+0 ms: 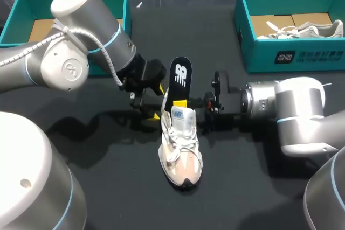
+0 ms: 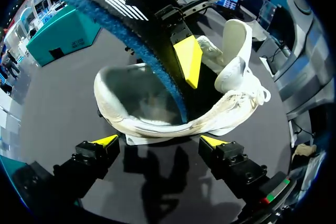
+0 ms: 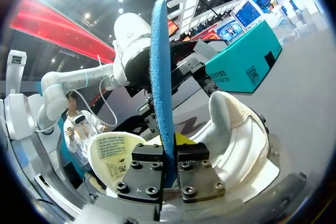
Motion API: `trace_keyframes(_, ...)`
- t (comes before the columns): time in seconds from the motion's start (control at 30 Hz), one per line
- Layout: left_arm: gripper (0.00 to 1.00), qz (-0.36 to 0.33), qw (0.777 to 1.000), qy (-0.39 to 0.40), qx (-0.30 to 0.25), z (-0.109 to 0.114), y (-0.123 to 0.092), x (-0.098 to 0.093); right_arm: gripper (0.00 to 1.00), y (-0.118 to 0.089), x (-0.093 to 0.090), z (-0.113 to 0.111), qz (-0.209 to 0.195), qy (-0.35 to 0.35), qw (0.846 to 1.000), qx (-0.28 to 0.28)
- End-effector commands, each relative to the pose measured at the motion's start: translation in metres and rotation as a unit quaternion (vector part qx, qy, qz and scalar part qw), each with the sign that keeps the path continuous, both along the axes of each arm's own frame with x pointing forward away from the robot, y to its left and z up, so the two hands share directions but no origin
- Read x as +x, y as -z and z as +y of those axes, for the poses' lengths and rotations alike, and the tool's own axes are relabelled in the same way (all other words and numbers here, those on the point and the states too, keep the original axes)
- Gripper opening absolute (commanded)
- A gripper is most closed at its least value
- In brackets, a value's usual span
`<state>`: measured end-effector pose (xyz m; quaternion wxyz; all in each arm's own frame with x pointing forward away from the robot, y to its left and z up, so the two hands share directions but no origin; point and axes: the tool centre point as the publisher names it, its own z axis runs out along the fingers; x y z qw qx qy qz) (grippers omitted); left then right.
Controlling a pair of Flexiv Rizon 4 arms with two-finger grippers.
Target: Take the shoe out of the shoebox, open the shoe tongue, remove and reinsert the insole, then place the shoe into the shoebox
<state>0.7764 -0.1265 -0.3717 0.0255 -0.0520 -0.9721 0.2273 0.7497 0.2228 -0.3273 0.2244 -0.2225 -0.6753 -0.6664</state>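
Right wrist view showed our right gripper (image 3: 169, 162) clamped on the blue-edged insole (image 3: 160, 77), a finger pressed against each flat face. The insole stood upright with its lower end down inside the mouth of the shoe (image 3: 241, 129). The tongue (image 3: 113, 153) was pulled up and away from the opening.

In the left wrist view our left gripper (image 2: 160, 141) was released. Its yellow fingertips (image 2: 107, 140) were spread along the side of the shoe, and we could not tell whether either touched it.

From the head view the shoe stood on the black table (image 1: 108, 187) between both arms, toe toward our side. It was well apart from the left shoebox (image 1: 21, 4) and the right shoebox (image 1: 302, 57), in which another shoe (image 1: 307, 29) lay.

We judged the insole step to be in hand. To do it well, we thought the left gripper should first close on the heel, so the shoe could not lift or tip. The right gripper should then guide the insole along the shoe's length, keeping its edge clear of the collar.
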Motion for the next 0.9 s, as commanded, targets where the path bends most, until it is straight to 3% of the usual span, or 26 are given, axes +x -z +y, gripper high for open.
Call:
trace_keyframes(0.03, 1.0, 0.0, 1.0, 0.0, 0.001, -0.001, 0.0, 0.0, 0.16, -0.006, 0.0, 0.002, -0.007, 0.002, 1.0, -0.001)
trace_keyframes(0.1, 1.0, 0.0, 1.0, 0.0, 0.001, -0.001, 0.0, 0.0, 0.21, -0.009, 0.003, 0.003, -0.013, -0.001, 1.0, -0.002)
trace_keyframes(0.23, 1.0, 0.0, 1.0, 0.0, 0.001, -0.001, 0.0, 0.0, 0.22, -0.016, 0.011, 0.002, -0.023, -0.005, 1.0, -0.007)
trace_keyframes(0.73, 1.0, 0.0, 1.0, 0.0, 0.001, -0.001, 0.0, 0.0, 0.16, -0.035, 0.037, -0.001, -0.047, -0.018, 0.998, -0.023)
trace_keyframes(0.8, 1.0, 0.0, 1.0, 0.0, 0.001, -0.001, 0.0, 0.0, 0.12, -0.035, 0.039, 0.0, -0.046, -0.021, 0.998, -0.024)
trace_keyframes(0.87, 1.0, 0.0, 1.0, 0.0, 0.001, -0.001, 0.0, 0.0, 0.0, -0.034, 0.04, 0.001, -0.042, -0.023, 0.999, -0.024)
trace_keyframes(0.9, 1.0, 0.0, 1.0, 0.0, 0.001, -0.001, 0.0, 0.0, 0.0, -0.032, 0.04, 0.001, -0.039, -0.025, 0.999, -0.024)
